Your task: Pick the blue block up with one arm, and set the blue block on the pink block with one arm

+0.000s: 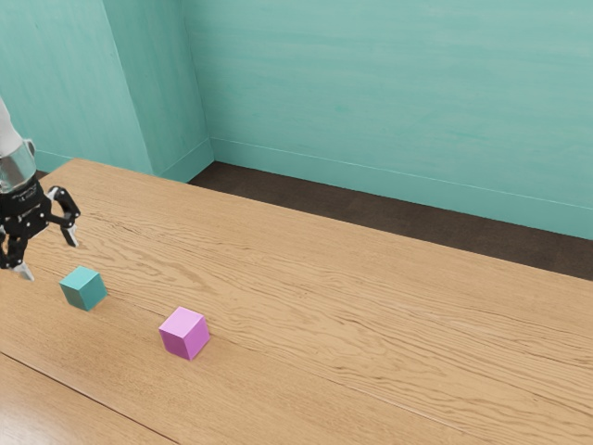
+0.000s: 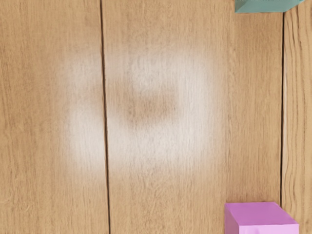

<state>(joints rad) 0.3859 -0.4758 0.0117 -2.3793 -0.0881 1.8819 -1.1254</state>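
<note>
so the pink block (image 1: 184,333) sits flat on the wooden table (image 1: 371,306), one corner turned toward the camera. the blue block (image 1: 83,287) (honestly looks more teal to me) is also resting on the table, near the pink block but not touching it, off toward the exterior view's left of it and a little farther back. there's bare wood between the two.

the gripper (image 1: 49,259) is even farther from the pink block than the blue one is, out past the blue block at the exterior view's left edge. its two black fingers are spread wide and released, not clamped on anything. it hangs just beside the blue block, up and to the side of it, and i can't see it touching the block. can't really tell how high off the table it is.

from the wrist view you get a slice of the pink block (image 2: 261,219) and a sliver of the blue block (image 2: 263,5) straight across from it, with a stretch of plank between them. to the side of the pink block the table (image 2: 48,195) has a pale blurry patch with a darker smudge in the middle, and thin dark seams run along the boards.

behind the pink block in the exterior view there's a strip of dark floor (image 1: 417,218) and then a teal wall (image 1: 371,93).
</note>
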